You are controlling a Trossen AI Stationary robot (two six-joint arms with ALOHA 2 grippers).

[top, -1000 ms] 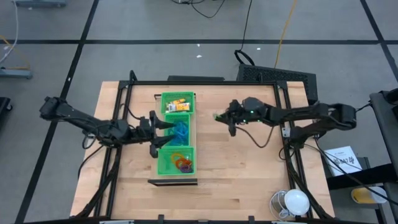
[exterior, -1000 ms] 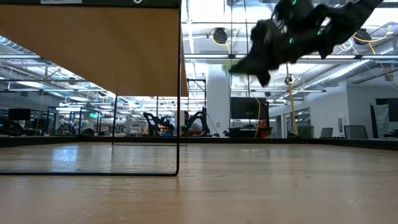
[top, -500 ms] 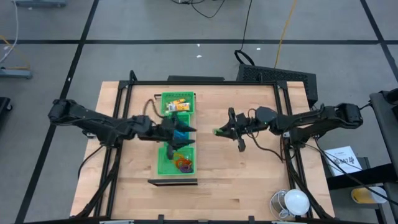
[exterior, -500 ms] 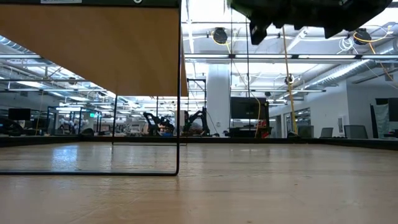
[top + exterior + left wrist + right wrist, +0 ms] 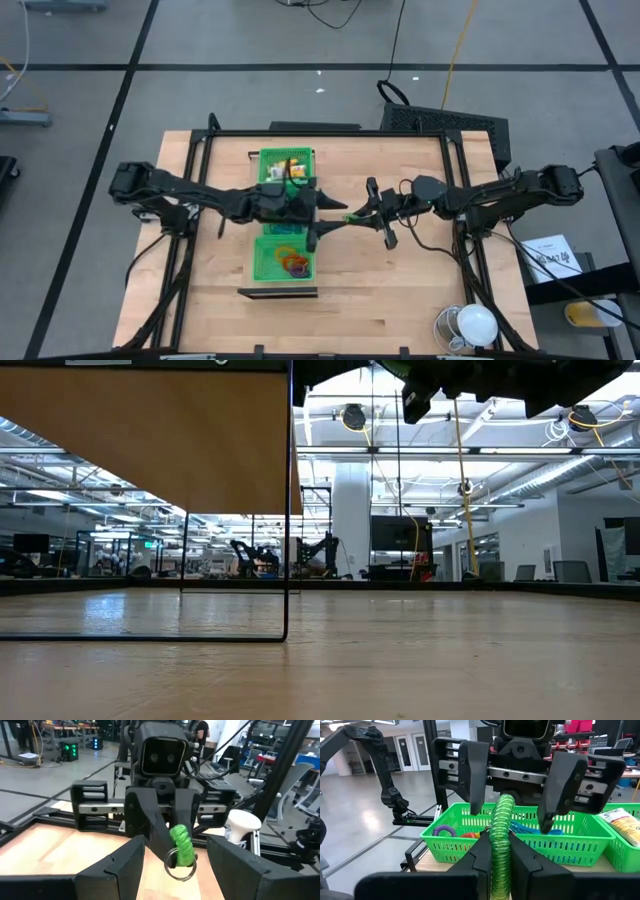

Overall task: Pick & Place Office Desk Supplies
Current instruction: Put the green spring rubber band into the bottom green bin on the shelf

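Note:
A green coiled loop with a metal ring at one end is lifted above the table, just right of the green tray. My right gripper is shut on it. My left gripper reaches over the tray and faces the right one. It is open, with a finger on either side of the coil's free end, touching nothing. Other loops, purple, orange and blue, lie in the tray. My right gripper pinches the green coil between its two fingers, with the coil lying along them. The fingers come level from the table's right side. The coil is lifted clear and sticks out level toward the left gripper, its metal ring hanging near the fingertips.
The long green three-compartment tray lies left of the table's middle, with yellow pieces in its far compartment and orange and purple loops in its near one. A white round object sits just inside the near right corner. Bare wood lies right of the tray.
My left gripper has travelled from the tray's left side across it toward the table's right, up to the right gripper. My right gripper, holding the green coil, has risen and shifted slightly toward the near edge, then kept still.

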